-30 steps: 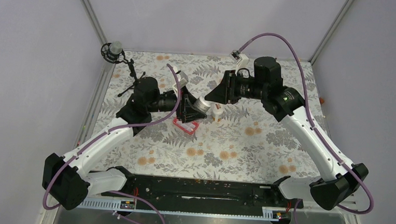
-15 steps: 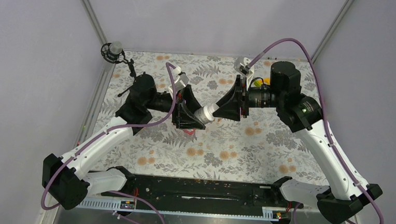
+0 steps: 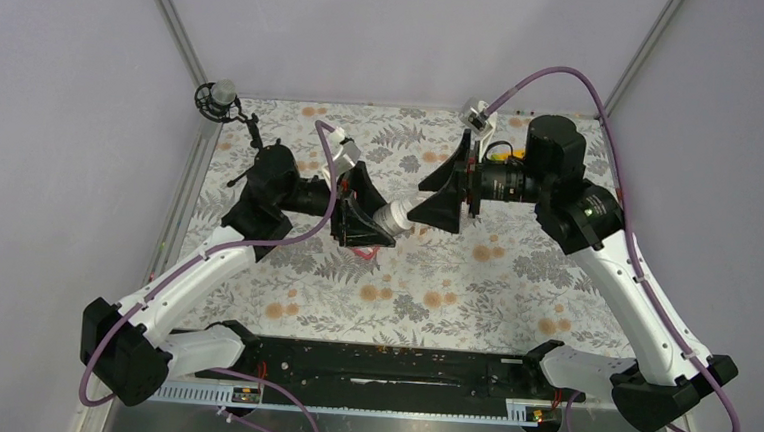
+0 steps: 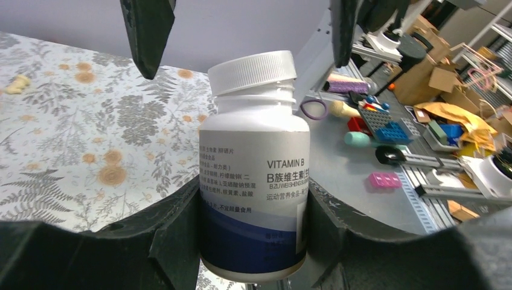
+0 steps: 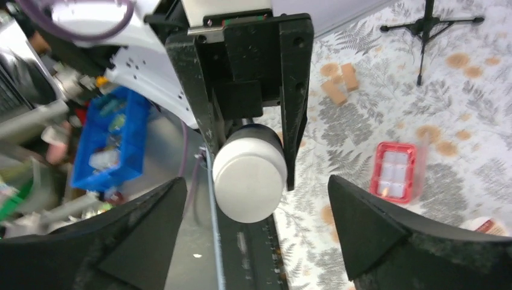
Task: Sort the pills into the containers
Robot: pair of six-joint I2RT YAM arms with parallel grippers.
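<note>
Plain pale lavender walls [image 3: 389, 36] close the top view on three sides, with aluminium frame posts [image 3: 174, 28] at upper left and upper right, and even light falls on a tablecloth [image 3: 474, 292] printed with grey ferns and orange flowers. A microphone on a small black tripod [image 3: 223, 96] stands at the cloth's upper-left corner. At the right of the left wrist view a grey workbench [image 4: 356, 175] carries cardboard boxes [image 4: 422, 84]; a blue bin [image 5: 112, 142] shows mid-left in the right wrist view.

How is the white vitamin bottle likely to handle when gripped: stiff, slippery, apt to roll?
The bottle looks like rigid plastic, so it probably won't crush in the left gripper. Its glossy side may slip under twisting. Being round, it likely rolls if laid sideways.
</note>
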